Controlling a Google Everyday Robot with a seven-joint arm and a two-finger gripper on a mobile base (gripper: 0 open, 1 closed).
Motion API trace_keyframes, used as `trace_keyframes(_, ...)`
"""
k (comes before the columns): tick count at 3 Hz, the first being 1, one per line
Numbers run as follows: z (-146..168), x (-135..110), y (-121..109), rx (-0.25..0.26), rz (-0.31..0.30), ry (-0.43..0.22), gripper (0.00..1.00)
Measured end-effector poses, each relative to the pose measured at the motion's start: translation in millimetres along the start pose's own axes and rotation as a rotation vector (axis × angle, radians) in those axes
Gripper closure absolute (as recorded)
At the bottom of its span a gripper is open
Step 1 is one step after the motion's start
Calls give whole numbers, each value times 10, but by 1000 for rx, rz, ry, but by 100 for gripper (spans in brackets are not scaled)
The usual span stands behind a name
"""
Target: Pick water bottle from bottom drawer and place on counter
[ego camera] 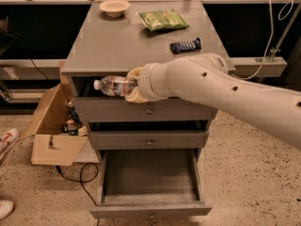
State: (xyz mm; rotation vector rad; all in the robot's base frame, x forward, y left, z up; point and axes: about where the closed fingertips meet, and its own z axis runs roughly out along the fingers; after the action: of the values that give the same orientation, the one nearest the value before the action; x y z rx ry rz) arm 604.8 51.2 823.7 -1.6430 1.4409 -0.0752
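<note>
Water bottle (113, 85), small, clear plastic, white cap, pale label band, is off the bottom drawer and up in the air, lying horizontal, cap pointing to the picture's left. It sits level with the dark gap under the worktop edge, just above the top grey drawer front (188, 111), not yet on the worktop. Label print is not readable.

Tool (130, 85), yellowish-padded, is clamped on the water bottle's base end, one pad above and one below. The white rounded arm (211, 86) comes in from the picture's right and crosses in front of the cabinet's right corner.

Grey flat worktop (122, 41) of the drawer cabinet carries three things:
- a small pale round bowl (114, 7) at the far left
- a green crinkled snack bag (162, 19) at the far middle, with pale print on it, brand not legible
- a dark blue wrapped snack bar (185, 45) near the right side, just beyond the arm

Wide deep grey bottom drawer (150, 210) is pulled fully out, its inside bare grey board. The middle grey drawer (148, 139), with a small round knob, is partly open.

On the speckled floor (244, 173) left of the cabinet stands an open brown cardboard box (51, 145) with small dark items inside, too small to identify. A black cable (77, 173) loops beside it. Two white shoes (7, 140) show at the picture's left edge.
</note>
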Motion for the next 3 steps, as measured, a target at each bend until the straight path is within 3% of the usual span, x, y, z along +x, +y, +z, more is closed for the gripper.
trace_keyframes(1,-85,-84,-479,45,48,-50,100)
trace_keyframes(2,43,-170,-1180,44,98,-65,100)
trace_keyframes(3,242,-226,-1664,51,166,-46,100)
